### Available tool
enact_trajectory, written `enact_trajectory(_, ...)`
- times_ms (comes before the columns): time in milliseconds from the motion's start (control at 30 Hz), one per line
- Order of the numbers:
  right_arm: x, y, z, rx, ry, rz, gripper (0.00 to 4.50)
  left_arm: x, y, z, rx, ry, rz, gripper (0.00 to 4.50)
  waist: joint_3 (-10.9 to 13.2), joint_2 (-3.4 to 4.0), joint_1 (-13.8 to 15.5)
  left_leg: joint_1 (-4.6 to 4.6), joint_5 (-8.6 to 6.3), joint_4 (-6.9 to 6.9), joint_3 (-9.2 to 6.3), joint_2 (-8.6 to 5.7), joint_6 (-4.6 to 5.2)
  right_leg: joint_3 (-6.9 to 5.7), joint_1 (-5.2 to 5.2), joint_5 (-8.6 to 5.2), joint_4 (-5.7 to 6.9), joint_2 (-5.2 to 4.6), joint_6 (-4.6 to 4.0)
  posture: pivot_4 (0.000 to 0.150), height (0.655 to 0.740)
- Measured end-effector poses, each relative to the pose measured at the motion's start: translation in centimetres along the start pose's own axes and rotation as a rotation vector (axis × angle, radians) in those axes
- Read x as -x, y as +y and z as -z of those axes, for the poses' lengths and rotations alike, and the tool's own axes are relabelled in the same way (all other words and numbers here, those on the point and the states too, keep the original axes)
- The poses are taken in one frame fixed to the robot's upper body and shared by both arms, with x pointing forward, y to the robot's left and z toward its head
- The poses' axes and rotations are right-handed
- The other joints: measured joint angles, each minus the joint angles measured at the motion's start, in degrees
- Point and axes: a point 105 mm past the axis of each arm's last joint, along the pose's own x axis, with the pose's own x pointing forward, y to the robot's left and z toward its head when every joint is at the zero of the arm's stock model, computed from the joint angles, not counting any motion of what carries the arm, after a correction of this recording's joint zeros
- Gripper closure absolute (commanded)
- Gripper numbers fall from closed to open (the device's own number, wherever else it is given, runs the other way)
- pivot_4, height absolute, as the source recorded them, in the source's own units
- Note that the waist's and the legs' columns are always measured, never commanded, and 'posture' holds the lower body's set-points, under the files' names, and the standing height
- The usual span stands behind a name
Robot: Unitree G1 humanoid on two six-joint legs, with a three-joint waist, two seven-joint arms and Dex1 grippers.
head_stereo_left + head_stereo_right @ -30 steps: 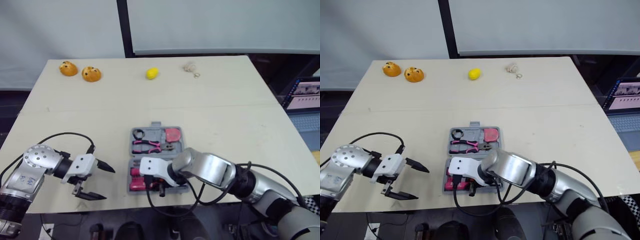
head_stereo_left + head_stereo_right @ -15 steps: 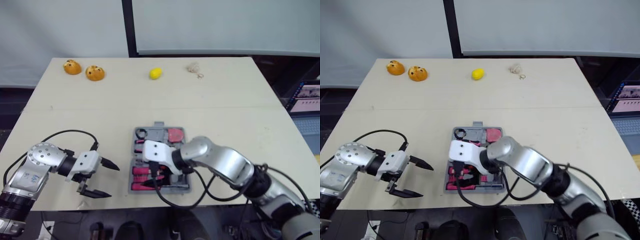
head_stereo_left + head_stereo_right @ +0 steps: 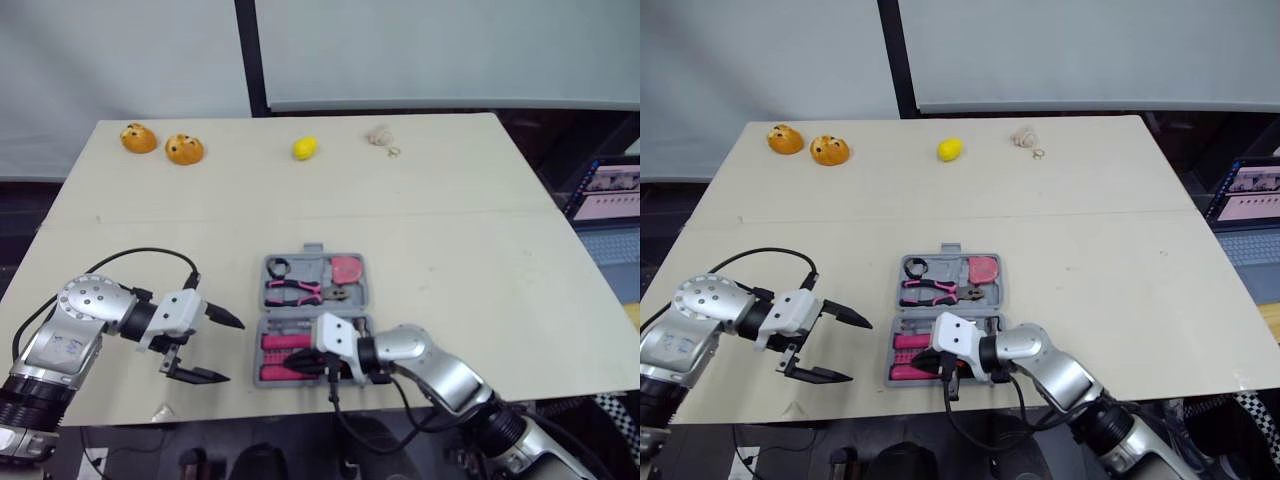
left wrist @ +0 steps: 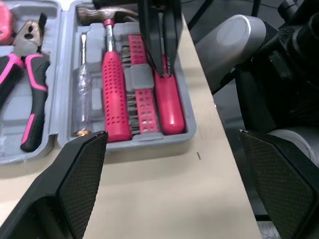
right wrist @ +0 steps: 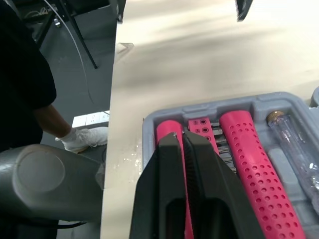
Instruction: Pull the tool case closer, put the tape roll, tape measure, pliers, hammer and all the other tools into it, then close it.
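Tool case [image 3: 315, 318] lies open near the front edge of the bench [image 3: 450, 220]. Pliers [image 3: 292, 291] and tape measure [image 3: 346, 268] sit in its far half, hammer [image 4: 114, 94] in the near half.

Right pincer [image 5: 183, 137]: fingers together, tips on a slim pink handle [image 4: 168, 102] in the near half.

Left pincer [image 3: 234, 351]: fingers apart, just left of the case.

Handwriting on the left arm is too small to read.
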Motion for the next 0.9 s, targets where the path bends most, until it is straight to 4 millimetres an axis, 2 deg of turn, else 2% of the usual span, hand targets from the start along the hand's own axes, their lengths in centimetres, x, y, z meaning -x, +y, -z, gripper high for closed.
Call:
enact_trajectory(33,0.1,-0.2,0.7,-0.01,0.024,0.01,4.43,-0.1,0.1,-0.1,-0.006,-0.007,0.0,0.0,0.0,0.0,0.01,0.0,0.0,0.0,0.04,-0.01,0.0,0.03,0.0,0.0,0.01,-0.01,0.0,0.15,0.737)
enact_trajectory(400,-0.3,0.1,1.7,0.172,0.145,-0.001,4.43,-0.3,0.9,0.1,-0.024,-0.004,-0.003,0.0,-0.76,-0.01,0.06,0.35,-0.01,-0.08,0.09,0.0,-0.01,0.07,0.27,-0.05,0.04,0.02,-0.08,0.15,0.737)
enact_trajectory(533,-0.3,0.0,2.0,0.094,0.121,0.048,4.43,-0.5,1.2,0.0,-0.037,-0.009,-0.006,0.0,-1.17,-0.14,0.11,0.41,-0.03,-0.12,0.07,0.01,-0.05,0.07,0.33,-0.11,0.05,0.02,-0.13,0.15,0.737)
enact_trajectory(700,1.0,-0.1,1.8,-0.058,0.059,0.097,4.43,-0.5,1.4,0.5,-0.019,-0.009,-0.013,0.0,-1.12,-0.12,0.08,0.26,-0.03,-0.11,0.06,0.03,-0.06,0.06,0.17,-0.12,0.09,0.02,-0.15,0.15,0.737)
enact_trajectory(767,2.2,0.1,1.0,-0.082,0.029,0.108,4.43,-0.8,1.9,0.1,-0.039,-0.023,-0.025,0.0,-0.98,-0.01,0.2,0.16,-0.04,-0.03,0.06,0.01,-0.05,0.07,0.09,-0.1,0.11,0.0,-0.12,0.15,0.737)
enact_trajectory(833,4.8,-0.7,-0.6,-0.033,0.009,0.156,4.43,-0.7,2.2,0.3,-0.025,-0.027,-0.045,0.0,-0.94,0.04,0.36,0.16,-0.06,-0.02,0.05,-0.03,-0.01,0.1,0.09,-0.07,0.09,-0.03,-0.07,0.15,0.737)
enact_trajectory(900,9.4,-1.4,-0.9,-0.007,0.06,0.235,4.43,-0.5,2.5,0.4,0.0,-0.039,-0.077,0.0,-0.93,0.03,0.82,0.13,-0.08,-0.03,0.0,-0.03,0.02,0.05,0.13,-0.07,-0.01,-0.02,-0.05,0.15,0.737)
